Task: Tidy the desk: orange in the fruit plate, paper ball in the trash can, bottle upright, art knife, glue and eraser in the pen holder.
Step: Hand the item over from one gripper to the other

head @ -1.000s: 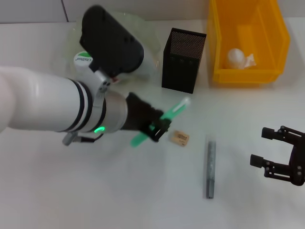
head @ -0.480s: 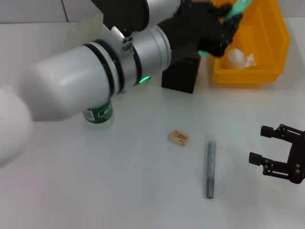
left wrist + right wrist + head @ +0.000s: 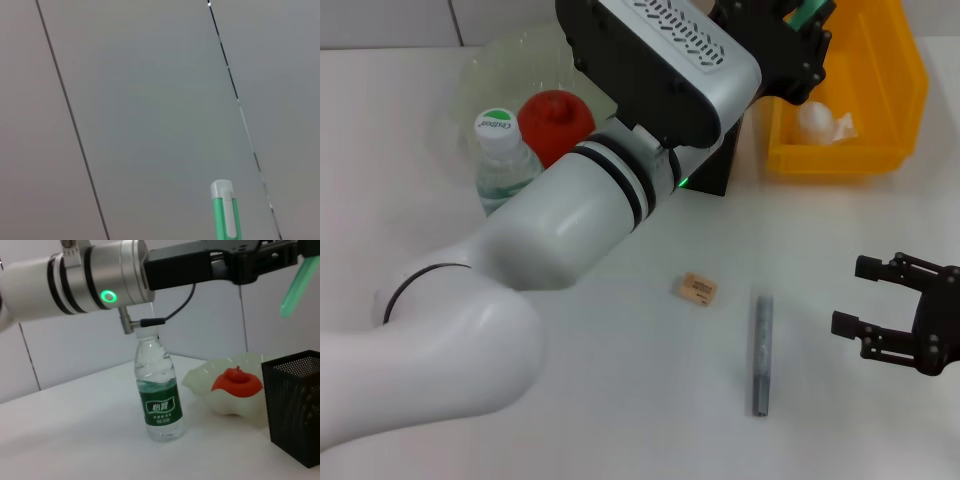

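Since a moment ago our left gripper (image 3: pixel 790 40) has swung further over the far edge, clamped on the smooth green glue stick (image 3: pixel 812 12) above the black mesh pen holder (image 3: pixel 295 405). Our right gripper (image 3: pixel 885 310) hovers spread wide near the right edge, well to the right of the tan eraser (image 3: pixel 698 289).

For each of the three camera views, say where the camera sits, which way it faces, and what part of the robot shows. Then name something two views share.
Head view: from above, looking down at the desk; left arm crosses it, right gripper low on the right.
Left wrist view: faces a blank panelled wall; only the green glue stick shows.
Right wrist view: low, level across the desk; shows the left arm.
Shared: head and right wrist views show the bottle, orange and pen holder.
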You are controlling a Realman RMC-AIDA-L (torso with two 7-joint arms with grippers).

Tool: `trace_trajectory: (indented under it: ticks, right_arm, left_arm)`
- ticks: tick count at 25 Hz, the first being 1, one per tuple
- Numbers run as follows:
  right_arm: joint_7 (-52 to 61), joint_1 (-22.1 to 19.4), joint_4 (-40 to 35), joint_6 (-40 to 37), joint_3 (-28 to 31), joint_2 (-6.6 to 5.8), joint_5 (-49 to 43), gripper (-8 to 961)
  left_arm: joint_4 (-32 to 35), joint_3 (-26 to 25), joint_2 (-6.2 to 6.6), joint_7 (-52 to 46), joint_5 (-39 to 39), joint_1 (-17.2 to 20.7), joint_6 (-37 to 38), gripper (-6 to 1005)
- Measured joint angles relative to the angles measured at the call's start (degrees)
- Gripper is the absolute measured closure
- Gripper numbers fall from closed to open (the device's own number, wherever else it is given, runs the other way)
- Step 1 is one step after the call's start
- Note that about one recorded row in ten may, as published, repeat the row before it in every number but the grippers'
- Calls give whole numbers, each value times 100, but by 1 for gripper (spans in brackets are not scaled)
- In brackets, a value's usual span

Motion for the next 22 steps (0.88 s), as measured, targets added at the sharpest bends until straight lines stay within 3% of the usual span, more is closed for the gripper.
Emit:
trace_trajectory:
  ticks: [5, 13, 18, 22]
  right_arm:
    - [0, 107, 104, 0, 0, 2, -7, 167]
    - [8, 148, 188, -59, 114, -2, 74, 167]
    - [208, 105, 570, -210, 1312, -18, 633, 167]
    - [499, 95, 1269, -905, 2620, -233, 969, 167]
  left_arm:
    - [-785, 149, 0, -690, 871, -186, -821, 775]
    - [-1157, 185, 0, -1075, 954, -312, -1024, 769]
    - [-1096, 238, -8, -1079, 1243, -222, -1071, 766]
    - [-1009, 274, -1, -1125, 1508, 17, -1355, 763]
